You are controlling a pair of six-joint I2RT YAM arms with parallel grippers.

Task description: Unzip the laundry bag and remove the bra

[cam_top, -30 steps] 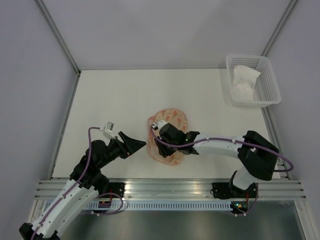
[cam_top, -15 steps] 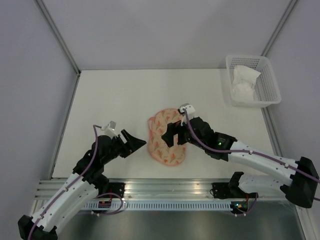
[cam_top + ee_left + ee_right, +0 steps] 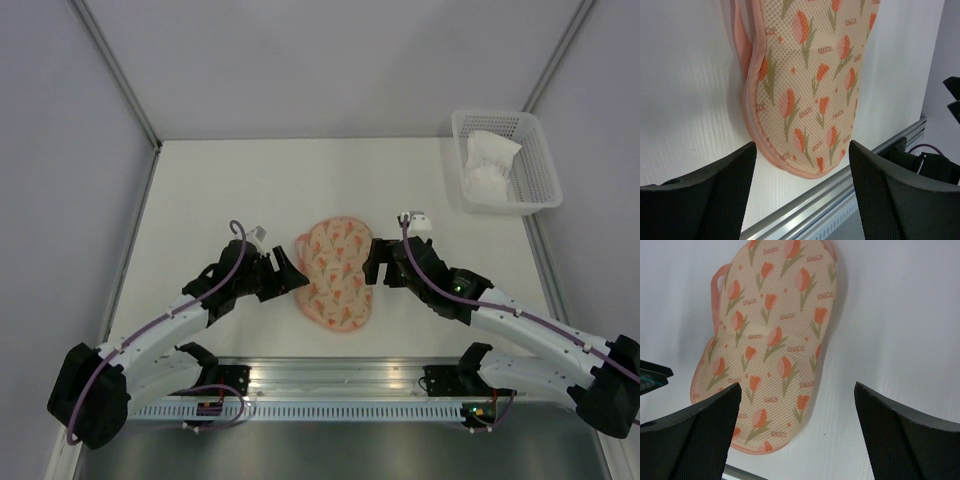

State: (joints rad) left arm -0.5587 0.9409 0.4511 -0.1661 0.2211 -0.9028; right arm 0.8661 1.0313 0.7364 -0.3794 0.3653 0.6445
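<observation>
Quick count for you: 1 laundry bag (image 3: pixel 340 272), 1 basket (image 3: pixel 543 165), 2 arms. The bag lies flat on the table (image 3: pixel 230 180), near the front edge, btw the two arms' tips.

Your L gripper (image 3: pixel 297 273) sits just beside the bag's left edge, fingers spread wide, nothing in them. Your R gripper (image 3: pixel 371 262) is just beside the right edge, fingers likewise spread, holding nothing. Neither tip touches the fabric.

The zipper rim (image 3: pixel 751 120) looks closed along the stretch the L wrist cam shows. The pink loop (image 3: pixel 740 35) lies flat on the table at the bag's side. What's inside the bag is hidden.

The basket stands at the far right corner, well apart from the bag, w/ white fabric (image 3: pixel 490 152) in it. Looks like 2 folded pcs, can't make out what they are.
</observation>
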